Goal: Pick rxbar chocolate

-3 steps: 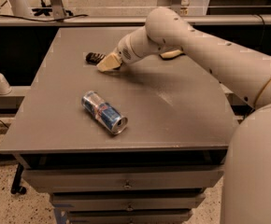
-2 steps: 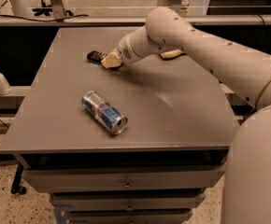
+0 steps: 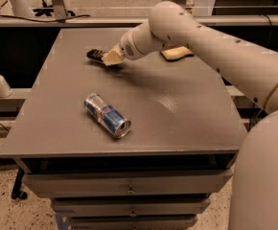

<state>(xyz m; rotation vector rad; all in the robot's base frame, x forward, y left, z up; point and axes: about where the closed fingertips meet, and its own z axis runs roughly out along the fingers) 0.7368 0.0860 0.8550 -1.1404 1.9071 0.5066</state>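
Camera view: my claw [image 3: 111,57] is low over the far-left part of the bench [image 3: 187,114], right at the right end of the rxbar chocolate [image 3: 95,55], which it holds just off the bench. The claw is closed. The drink can [image 3: 107,115] lies on its side nearer, and the sponge [image 3: 177,53] is far, behind my arm.

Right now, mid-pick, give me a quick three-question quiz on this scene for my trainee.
1. True or false: the can stands upright on the table.
2. The gripper is at which object? A) can B) rxbar chocolate C) sponge
3. Fill in: the yellow object beside the arm is a ___.
Key: 1 false, the can lies on its side; 2 B; 3 sponge.
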